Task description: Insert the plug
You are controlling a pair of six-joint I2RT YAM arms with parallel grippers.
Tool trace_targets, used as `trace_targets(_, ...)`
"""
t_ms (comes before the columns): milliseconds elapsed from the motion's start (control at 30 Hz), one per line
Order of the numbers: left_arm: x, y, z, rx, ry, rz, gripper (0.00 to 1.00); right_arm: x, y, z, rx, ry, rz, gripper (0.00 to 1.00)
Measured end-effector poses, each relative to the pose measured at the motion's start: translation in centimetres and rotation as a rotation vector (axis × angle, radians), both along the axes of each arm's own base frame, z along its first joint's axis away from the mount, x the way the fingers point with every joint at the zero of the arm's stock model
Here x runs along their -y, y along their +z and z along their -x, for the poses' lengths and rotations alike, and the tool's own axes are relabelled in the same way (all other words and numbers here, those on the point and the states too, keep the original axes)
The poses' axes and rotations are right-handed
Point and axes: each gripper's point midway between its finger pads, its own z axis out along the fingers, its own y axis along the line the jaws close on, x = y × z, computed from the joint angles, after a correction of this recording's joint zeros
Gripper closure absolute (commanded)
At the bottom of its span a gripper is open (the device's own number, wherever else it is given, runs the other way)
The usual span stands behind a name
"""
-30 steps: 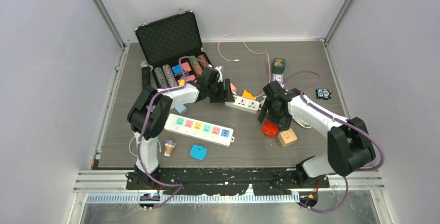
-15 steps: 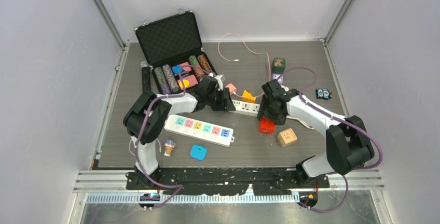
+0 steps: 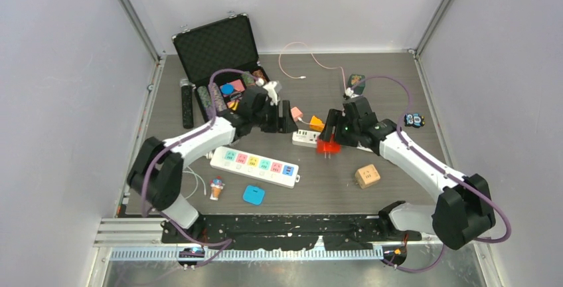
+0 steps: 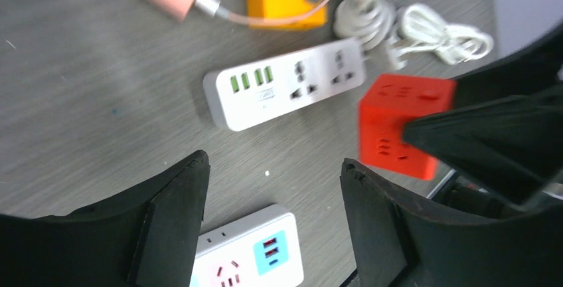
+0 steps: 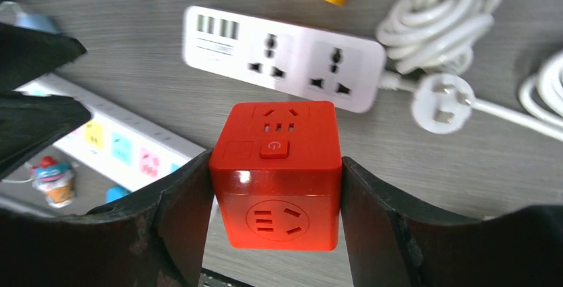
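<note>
My left gripper (image 4: 272, 171) hangs spread and empty over the grey woodgrain table (image 4: 80, 101). Right of it lies a smooth white socket strip (image 4: 285, 91). My right gripper (image 5: 275, 167) pinches the glossy red cube plug (image 5: 275, 191), which has been carried left since earlier and is now just beside the strip.

Cube socket (image 5: 275, 167) sits between right gripper (image 5: 275, 191) fingers, touching both. Small power strip (image 5: 282, 58) on table (image 5: 465, 167) just ahead of it. Coiled cable (image 5: 438, 21) ahead-right, loose plug (image 5: 441, 104) off strip's right end. Long power strip (image 5: 113, 144) to gripper's left. Left gripper (image 4: 272, 174): small strip ahead, long strip's end below.
</note>
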Motion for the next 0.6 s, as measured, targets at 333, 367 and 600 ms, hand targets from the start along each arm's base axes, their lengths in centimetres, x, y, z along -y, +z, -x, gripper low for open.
trace_targets(333, -3.0, 15.5, 1.0, 0.395, -0.013, 0.111, 0.00, -4.7, 6.9, -2.7, 0.269, 0.129, -0.232, 0.61)
trace_targets(367, -3.3, 16.4, 1.3, 0.429, -0.020, 0.117, 0.00, -5.2, 8.0, -3.1, 0.314, 0.139, -0.254, 0.62)
trace_targets(600, -4.2, 17.3, 2.8, 0.536, -0.062, 0.138, 0.00, -7.8, 14.8, -3.9, 0.558, 0.184, -0.349, 0.62)
